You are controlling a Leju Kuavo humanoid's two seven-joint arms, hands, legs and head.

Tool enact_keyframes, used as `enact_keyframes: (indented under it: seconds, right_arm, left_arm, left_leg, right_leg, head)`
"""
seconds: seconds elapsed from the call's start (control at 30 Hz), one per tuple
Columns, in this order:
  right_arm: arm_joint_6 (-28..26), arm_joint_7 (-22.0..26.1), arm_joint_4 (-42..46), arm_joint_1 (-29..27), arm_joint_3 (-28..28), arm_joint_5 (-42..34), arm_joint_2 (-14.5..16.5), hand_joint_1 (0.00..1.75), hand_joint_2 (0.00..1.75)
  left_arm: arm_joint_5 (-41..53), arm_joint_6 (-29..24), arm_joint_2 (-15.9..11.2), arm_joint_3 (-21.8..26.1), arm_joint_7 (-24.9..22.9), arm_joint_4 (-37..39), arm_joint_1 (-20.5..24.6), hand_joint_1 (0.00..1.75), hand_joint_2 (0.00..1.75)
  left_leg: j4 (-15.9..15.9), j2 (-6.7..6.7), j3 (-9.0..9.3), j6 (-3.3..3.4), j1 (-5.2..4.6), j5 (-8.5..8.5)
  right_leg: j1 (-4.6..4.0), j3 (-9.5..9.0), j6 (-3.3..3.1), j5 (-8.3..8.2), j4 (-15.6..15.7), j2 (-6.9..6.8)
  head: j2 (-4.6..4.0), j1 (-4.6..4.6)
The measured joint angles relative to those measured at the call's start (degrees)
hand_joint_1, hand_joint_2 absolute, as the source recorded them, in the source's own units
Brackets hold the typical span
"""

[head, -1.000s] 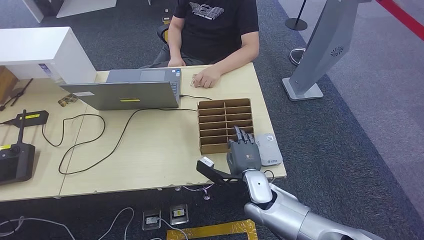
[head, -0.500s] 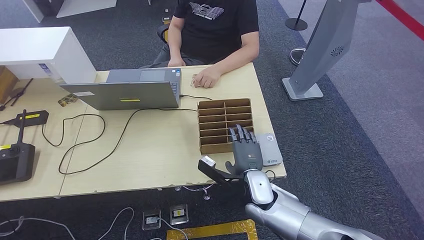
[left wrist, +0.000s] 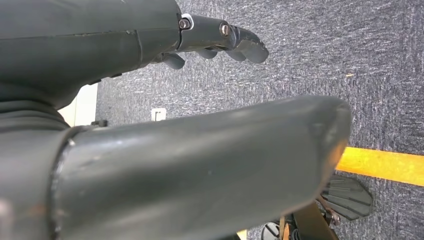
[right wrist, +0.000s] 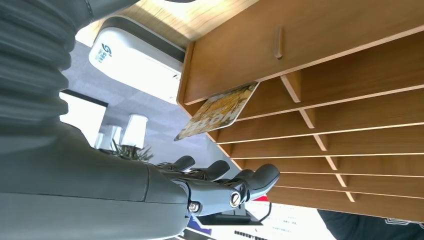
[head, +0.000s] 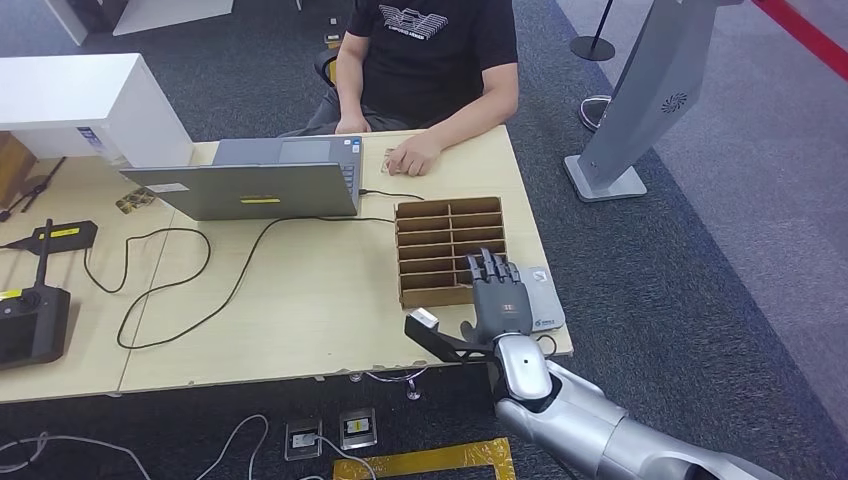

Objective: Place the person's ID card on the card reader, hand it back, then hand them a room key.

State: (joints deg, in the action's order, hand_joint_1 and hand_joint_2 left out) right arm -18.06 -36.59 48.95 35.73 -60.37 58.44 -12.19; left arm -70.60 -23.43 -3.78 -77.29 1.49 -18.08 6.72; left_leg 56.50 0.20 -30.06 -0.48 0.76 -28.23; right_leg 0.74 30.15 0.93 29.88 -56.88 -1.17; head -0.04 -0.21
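My right hand (head: 500, 295) hovers over the near right corner of the wooden slotted box (head: 440, 240), fingers stretched out flat and holding nothing. Just to its right lies the white card reader (head: 545, 305), partly hidden by the hand. In the right wrist view the hand (right wrist: 125, 190) is below a yellow patterned card (right wrist: 220, 110) that sticks out of a slot in the box (right wrist: 320, 45), next to the reader (right wrist: 135, 55). The person's hand (head: 412, 157) rests on the far table edge. My left hand (left wrist: 100, 60) hangs over the carpet, fingers apart and empty.
A grey laptop (head: 250, 185) stands at the table's far middle, with black cables (head: 230, 290) trailing across the top. A black device (head: 30, 320) sits at the left edge, and a white box (head: 80, 100) behind it. A grey stand (head: 640, 100) rises beyond the right end.
My right hand has slid a little to the right and forward, from over the box's near edge toward the card reader. The person has not moved.
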Motion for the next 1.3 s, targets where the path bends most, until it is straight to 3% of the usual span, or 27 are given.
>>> enact_keyframes:
  seconds: [0.07, 0.1, 0.2, 0.23, 1.3]
  right_arm:
    - [-0.3, 0.1, -0.2, 0.1, 0.0, -0.2, 0.0, 0.0, 1.75]
    - [-0.4, 0.1, -0.3, 0.1, 0.0, -0.3, 0.0, 0.23, 1.75]
    - [-0.4, 0.1, -0.3, 0.1, 0.0, -0.3, 0.0, 1.54, 1.75]
    - [-0.4, 0.1, -0.3, 0.1, 0.0, -0.4, 0.0, 1.75, 1.75]
    - [-4.8, 1.5, -1.5, 0.6, -0.2, -3.4, 1.5, 1.75, 1.75]
  left_arm:
    - [0.0, 0.0, 0.0, 0.0, 0.0, 0.0, 0.0, 0.0, 0.0]
    - [0.0, 0.0, 0.0, 0.0, 0.0, 0.0, 0.0, 0.0, 0.0]
    - [-0.1, 0.0, 0.0, 0.0, 0.0, 0.0, 0.0, 0.0, 0.0]
    - [-0.2, 0.0, 0.0, 0.0, 0.0, 0.0, 0.0, 0.0, 0.0]
    - [0.2, 0.0, 0.0, 0.0, -0.9, -0.1, 0.0, 0.0, 0.0]
  left_leg:
    - [0.0, 0.0, 0.0, 0.0, 0.0, 0.0]
    - [0.0, 0.0, 0.0, 0.0, 0.0, 0.0]
    - [0.0, 0.0, -0.01, 0.0, 0.0, 0.0]
    - [0.0, 0.0, -0.01, 0.0, 0.0, 0.0]
    - [0.0, 0.0, 0.01, 0.0, 0.0, 0.0]
  right_leg:
    - [0.0, 0.0, 0.0, 0.0, 0.0, 0.0]
    - [0.0, 0.0, 0.0, 0.0, 0.0, 0.0]
    - [0.0, 0.0, 0.0, 0.0, 0.0, 0.0]
    - [0.0, 0.0, 0.0, 0.0, 0.0, 0.0]
    - [0.0, -0.01, 0.0, 0.0, 0.0, 0.0]
  head:
    - [0.0, 0.0]
    - [0.0, -0.01]
    - [0.0, -0.01]
    - [0.0, -0.01]
    - [0.0, 0.0]
